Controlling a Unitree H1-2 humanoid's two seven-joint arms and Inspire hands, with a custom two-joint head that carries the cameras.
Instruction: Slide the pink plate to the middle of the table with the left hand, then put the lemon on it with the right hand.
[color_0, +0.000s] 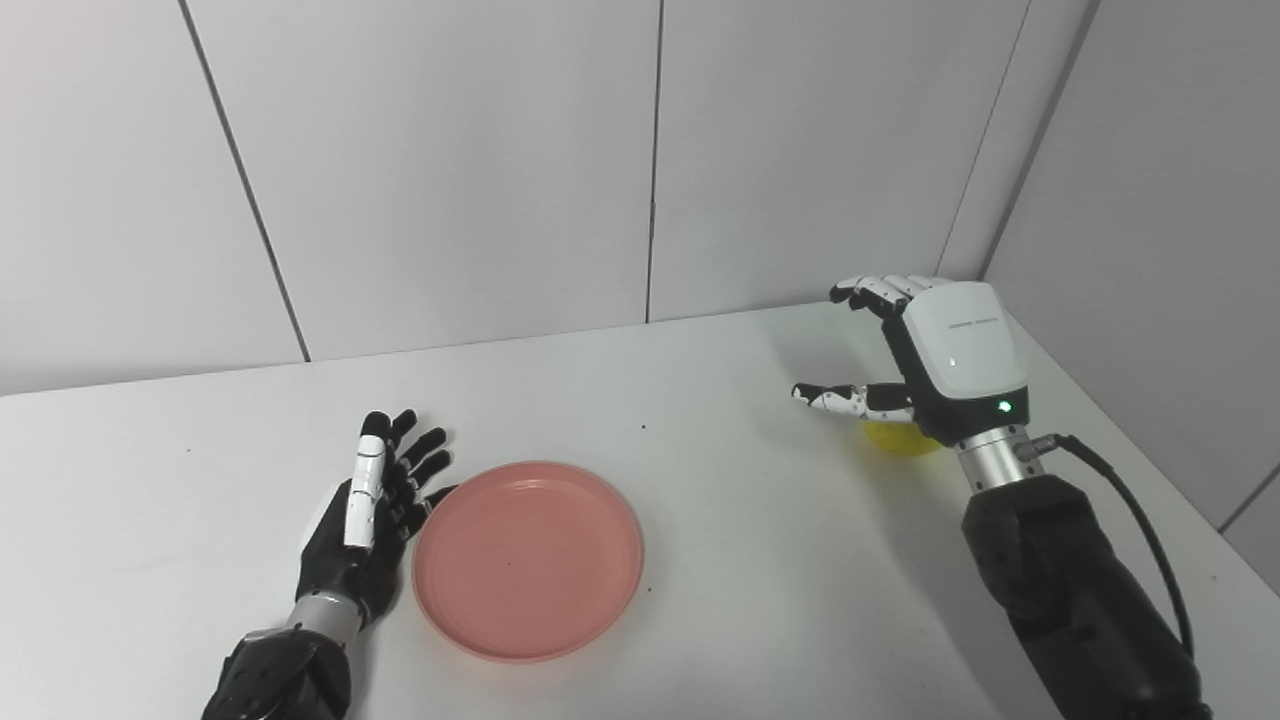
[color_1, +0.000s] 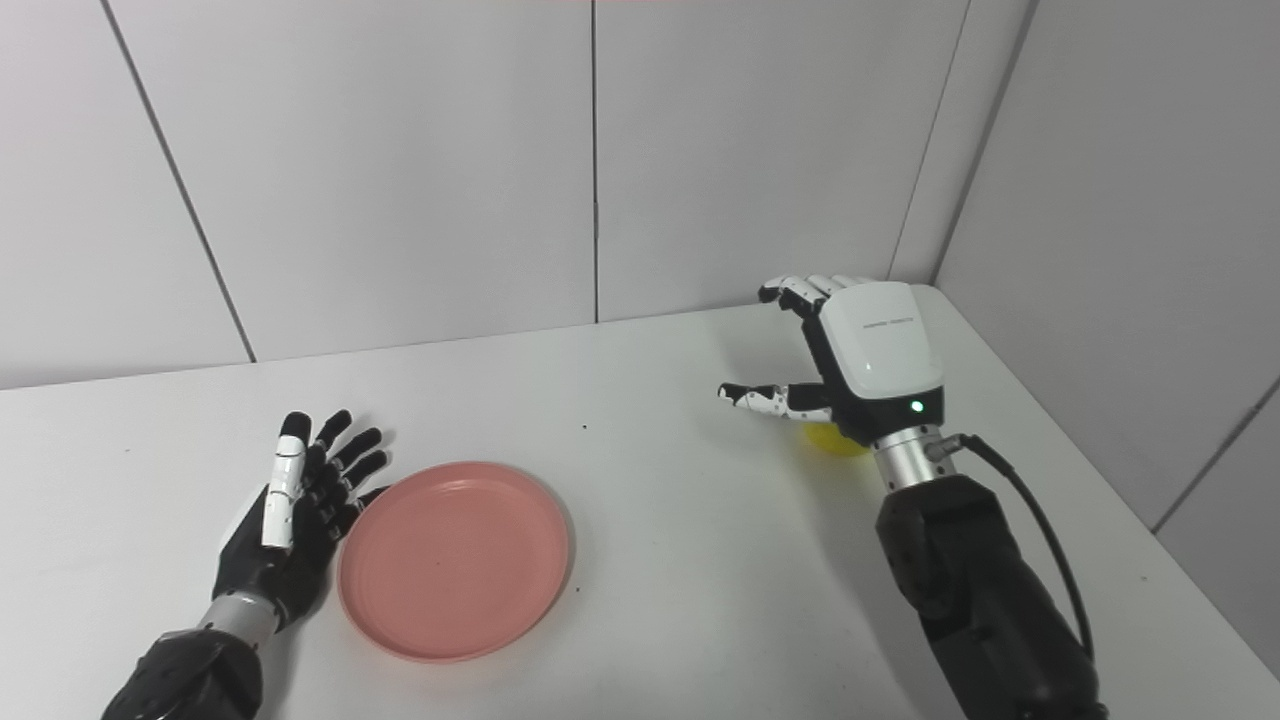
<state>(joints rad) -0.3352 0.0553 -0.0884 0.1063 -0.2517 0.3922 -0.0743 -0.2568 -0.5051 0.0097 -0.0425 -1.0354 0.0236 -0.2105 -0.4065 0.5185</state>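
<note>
The pink plate (color_0: 527, 557) lies flat on the white table (color_0: 720, 480), left of the middle and near the front edge. My left hand (color_0: 375, 510) is open, palm toward the plate, with its fingers against the plate's left rim. The lemon (color_0: 900, 440) lies on the table at the right, mostly hidden under my right hand; only a yellow edge shows. My right hand (color_0: 925, 365) is open above the lemon, fingers spread and thumb pointing left, holding nothing. In the right eye view the plate (color_1: 455, 560) and the lemon (color_1: 835, 440) stand the same way.
Grey wall panels (color_0: 450, 170) close the table at the back and on the right, forming a corner behind my right hand. The table's right edge (color_0: 1150, 470) runs close beside my right arm. A cable (color_0: 1140, 520) loops from the right wrist.
</note>
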